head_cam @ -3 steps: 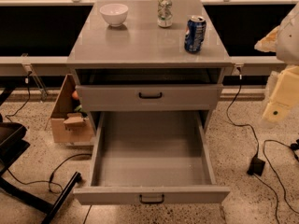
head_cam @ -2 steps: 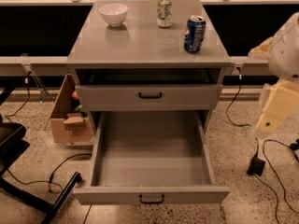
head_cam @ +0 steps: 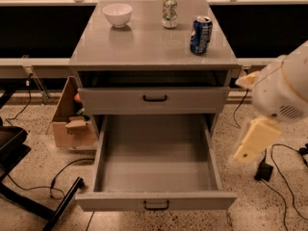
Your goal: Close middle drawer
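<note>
Speckled floor (head_cam: 33,129) surrounds a grey cabinet (head_cam: 144,42) whose middle drawer (head_cam: 156,162) stands pulled out, black handle (head_cam: 156,205) nearest; the cream gripper (head_cam: 252,141) hangs right of the tray, apart from it, set wide open; beyond, the upper drawer (head_cam: 154,100) sits shut beneath a blue can (head_cam: 200,34), silver can (head_cam: 169,11) and white bowl (head_cam: 117,14)

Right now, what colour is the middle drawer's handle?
Black handle, camera view; gripper hangs right of the middle drawer.
</note>
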### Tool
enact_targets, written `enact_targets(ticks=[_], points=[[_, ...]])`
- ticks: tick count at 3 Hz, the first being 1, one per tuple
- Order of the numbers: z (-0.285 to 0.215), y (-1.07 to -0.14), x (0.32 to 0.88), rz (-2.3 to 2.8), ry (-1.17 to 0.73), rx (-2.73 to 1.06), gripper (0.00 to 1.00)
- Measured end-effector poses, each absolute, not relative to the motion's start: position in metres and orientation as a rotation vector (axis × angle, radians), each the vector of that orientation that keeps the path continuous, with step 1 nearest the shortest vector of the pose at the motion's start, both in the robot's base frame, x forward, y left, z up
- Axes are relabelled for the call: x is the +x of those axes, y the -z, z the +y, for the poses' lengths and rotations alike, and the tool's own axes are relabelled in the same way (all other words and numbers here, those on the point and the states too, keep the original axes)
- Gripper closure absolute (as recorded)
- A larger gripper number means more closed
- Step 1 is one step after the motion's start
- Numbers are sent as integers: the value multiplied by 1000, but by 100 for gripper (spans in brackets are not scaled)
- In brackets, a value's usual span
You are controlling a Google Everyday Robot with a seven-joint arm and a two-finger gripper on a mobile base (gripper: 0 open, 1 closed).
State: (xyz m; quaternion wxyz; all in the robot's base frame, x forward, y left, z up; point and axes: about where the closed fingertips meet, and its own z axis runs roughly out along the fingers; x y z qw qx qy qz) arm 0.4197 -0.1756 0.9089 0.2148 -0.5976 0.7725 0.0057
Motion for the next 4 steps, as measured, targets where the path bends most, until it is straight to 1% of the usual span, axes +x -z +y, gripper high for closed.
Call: enact_targets(ticks=[1,2,3,4], points=[[-161,-868,416,2193,-191,-1634,0],[-159,-863,415,2199,-220,-1634,0],[-146,-850,422,2163,-211,-1698,0],[-144,-803,423,2167,-183,-1739,0]])
